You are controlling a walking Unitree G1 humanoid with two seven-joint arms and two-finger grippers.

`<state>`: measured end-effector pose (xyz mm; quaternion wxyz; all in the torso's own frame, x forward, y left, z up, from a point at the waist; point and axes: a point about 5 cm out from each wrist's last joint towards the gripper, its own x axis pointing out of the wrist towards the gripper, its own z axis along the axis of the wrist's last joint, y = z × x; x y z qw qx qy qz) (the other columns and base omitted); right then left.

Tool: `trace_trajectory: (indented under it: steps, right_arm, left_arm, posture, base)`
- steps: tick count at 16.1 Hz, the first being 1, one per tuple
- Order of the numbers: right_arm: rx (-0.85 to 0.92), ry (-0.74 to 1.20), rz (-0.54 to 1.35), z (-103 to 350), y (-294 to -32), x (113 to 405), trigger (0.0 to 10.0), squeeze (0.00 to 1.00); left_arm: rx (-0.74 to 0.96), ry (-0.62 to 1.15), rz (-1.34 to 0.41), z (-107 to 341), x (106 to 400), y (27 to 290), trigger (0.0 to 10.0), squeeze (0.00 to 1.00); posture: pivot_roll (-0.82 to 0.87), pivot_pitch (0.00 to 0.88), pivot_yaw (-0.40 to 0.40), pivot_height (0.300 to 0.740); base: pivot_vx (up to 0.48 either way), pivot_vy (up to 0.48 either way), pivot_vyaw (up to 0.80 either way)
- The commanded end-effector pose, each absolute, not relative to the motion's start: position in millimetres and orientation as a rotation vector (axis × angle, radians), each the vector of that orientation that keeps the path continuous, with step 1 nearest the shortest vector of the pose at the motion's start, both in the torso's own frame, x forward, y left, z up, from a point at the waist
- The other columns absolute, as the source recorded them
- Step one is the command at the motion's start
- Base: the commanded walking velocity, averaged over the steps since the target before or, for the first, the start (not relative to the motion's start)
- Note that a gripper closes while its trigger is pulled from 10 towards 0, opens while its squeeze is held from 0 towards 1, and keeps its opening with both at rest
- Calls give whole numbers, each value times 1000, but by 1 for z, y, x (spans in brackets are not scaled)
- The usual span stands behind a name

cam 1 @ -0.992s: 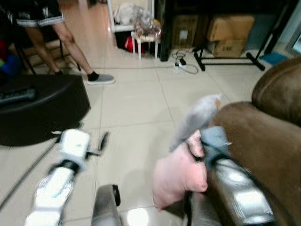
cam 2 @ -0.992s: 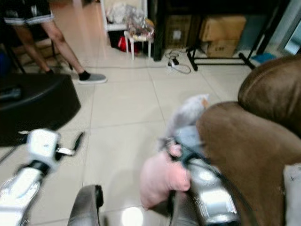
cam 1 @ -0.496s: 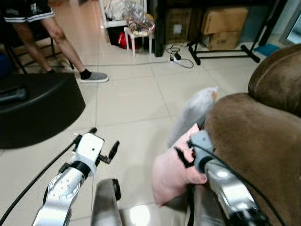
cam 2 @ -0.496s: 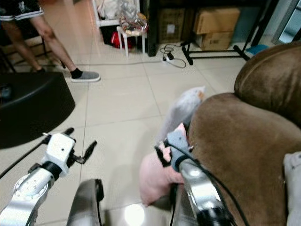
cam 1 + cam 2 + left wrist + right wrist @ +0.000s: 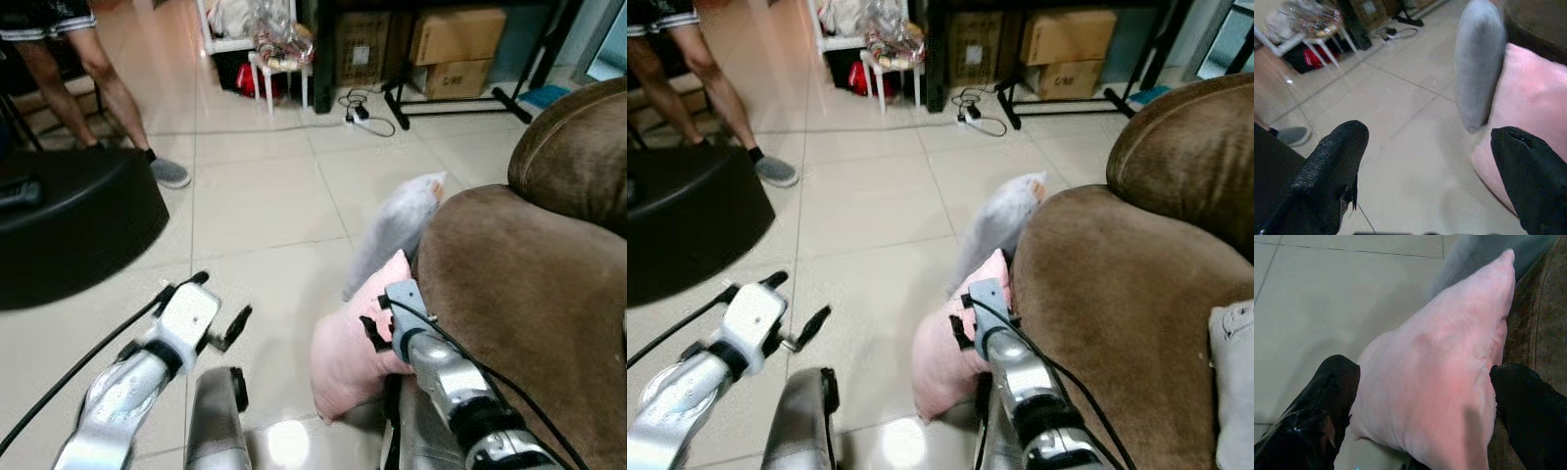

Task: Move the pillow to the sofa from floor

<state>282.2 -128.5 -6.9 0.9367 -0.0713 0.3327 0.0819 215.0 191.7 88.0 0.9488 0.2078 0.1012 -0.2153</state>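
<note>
My right gripper (image 5: 1420,401) has its fingers spread wide around the pink pillow (image 5: 1440,382), closer than a moment ago. It leans on the sofa (image 5: 519,294), not lifted yet. My left gripper (image 5: 1425,161) waits open.
</note>
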Motion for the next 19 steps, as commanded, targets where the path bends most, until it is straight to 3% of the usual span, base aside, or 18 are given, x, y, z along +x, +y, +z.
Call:
trace_trajectory:
  steps: [1, 6, 7, 8, 9, 10, 11, 19]
  right_arm:
    - [-131, 676, 117, -8, -134, 285, 10000, 0]
    - [-122, 668, 10, -16, -138, 283, 10000, 0]
    - [-106, 668, 6, -16, -133, 283, 9569, 0]
    - [-95, 677, 22, -16, -126, 283, 7725, 0]
    - [-95, 680, 31, -17, -123, 283, 4549, 0]
    - [-101, 680, 46, -17, -117, 283, 627, 0]
    - [-100, 682, 60, -18, -112, 283, 0, 0]
    - [-68, 638, -24, -13, -108, 288, 0, 0]
  left_arm:
    - [415, 191, -453, 97, 214, 192, 10000, 859]
    - [405, 188, -477, 114, 194, 191, 10000, 859]
    - [406, 197, -471, 117, 191, 193, 10000, 859]
    - [409, 207, -464, 119, 186, 195, 10000, 859]
    - [408, 210, -462, 120, 183, 196, 10000, 859]
    - [405, 218, -459, 122, 178, 195, 10000, 863]
    - [399, 227, -459, 123, 174, 194, 10000, 867]
    - [392, 264, -460, 124, 163, 190, 10000, 863]
  posture:
    - [42, 106, -18, 526]
    - [58, 211, -41, 526]
    - [65, 225, -44, 526]
    - [71, 234, -48, 526]
    - [73, 236, -50, 526]
    - [77, 237, -52, 526]
    - [79, 237, -55, 526]
    - [97, 254, -62, 526]
  base:
    - [0, 0, 0]
    - [0, 0, 0]
    - [0, 0, 0]
    - [0, 0, 0]
    - [0, 0, 0]
    - [0, 0, 0]
    - [0, 0, 0]
    - [0, 0, 0]
